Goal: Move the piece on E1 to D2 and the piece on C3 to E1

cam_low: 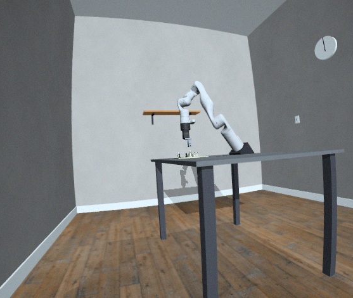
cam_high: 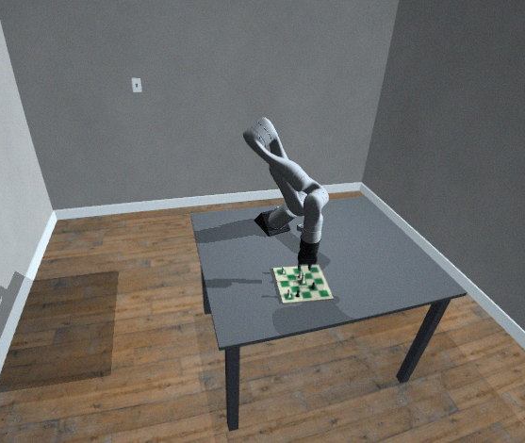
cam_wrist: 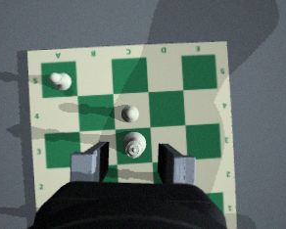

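The small green and cream chessboard (cam_wrist: 129, 124) lies on the grey table, and it also shows in the top view (cam_high: 303, 284) and the exterior view (cam_low: 191, 156). In the wrist view a white piece (cam_wrist: 134, 144) stands upright on C3. My gripper (cam_wrist: 133, 157) is open and empty, hovering above the board with the C3 piece between the two fingers in the picture. In the exterior view the gripper (cam_low: 188, 141) hangs clearly above the pieces. Rows 1 and 2, including E1 and D2, are mostly hidden behind the gripper body.
A white pawn (cam_wrist: 130, 114) stands on C4, just beyond the C3 piece. Another white piece (cam_wrist: 59, 80) stands on A5. The top view shows dark pieces (cam_high: 325, 285) toward the board's near side. The arm's base (cam_high: 271, 221) sits at the table's far side.
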Controlling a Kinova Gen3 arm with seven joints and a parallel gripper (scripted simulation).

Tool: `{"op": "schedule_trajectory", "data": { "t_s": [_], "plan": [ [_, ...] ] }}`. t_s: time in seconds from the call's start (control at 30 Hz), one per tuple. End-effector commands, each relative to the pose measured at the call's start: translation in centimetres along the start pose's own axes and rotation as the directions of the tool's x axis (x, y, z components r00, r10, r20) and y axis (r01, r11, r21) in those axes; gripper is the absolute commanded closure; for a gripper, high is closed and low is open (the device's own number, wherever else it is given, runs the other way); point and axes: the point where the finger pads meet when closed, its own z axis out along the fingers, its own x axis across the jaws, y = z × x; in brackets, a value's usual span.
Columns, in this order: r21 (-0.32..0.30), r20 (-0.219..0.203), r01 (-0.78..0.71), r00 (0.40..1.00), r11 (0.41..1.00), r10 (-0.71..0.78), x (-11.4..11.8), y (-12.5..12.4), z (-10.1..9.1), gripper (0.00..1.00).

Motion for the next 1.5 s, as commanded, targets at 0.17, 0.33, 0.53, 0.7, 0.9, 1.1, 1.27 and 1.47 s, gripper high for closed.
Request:
{"op": "schedule_trajectory", "data": {
  "t_s": [0.17,0.33,0.53,0.7,0.9,1.1,1.27,1.47],
  "plan": [
    [0.005,0.002,0.006,1.000,1.000,-0.006,0.1,-0.2,0.8,0.21],
    [0.005,0.002,0.006,1.000,1.000,-0.006,0.1,-0.2,1.2,0.21],
    [0.005,0.002,0.006,1.000,1.000,-0.006,0.1,-0.2,1.5,0.21],
    [0.005,0.002,0.006,1.000,1.000,-0.006,0.1,-0.2,1.6,0.21],
    [0.005,0.002,0.006,1.000,1.000,-0.006,0.1,-0.2,1.6,0.21],
    [0.005,0.002,0.006,1.000,1.000,-0.006,0.1,-0.2,1.6,0.21],
    [0.005,0.002,0.006,1.000,1.000,-0.006,0.1,-0.2,1.6,0.21],
    [0.005,0.002,0.006,1.000,1.000,-0.006,0.1,-0.2,1.6,0.21]
  ]
}}
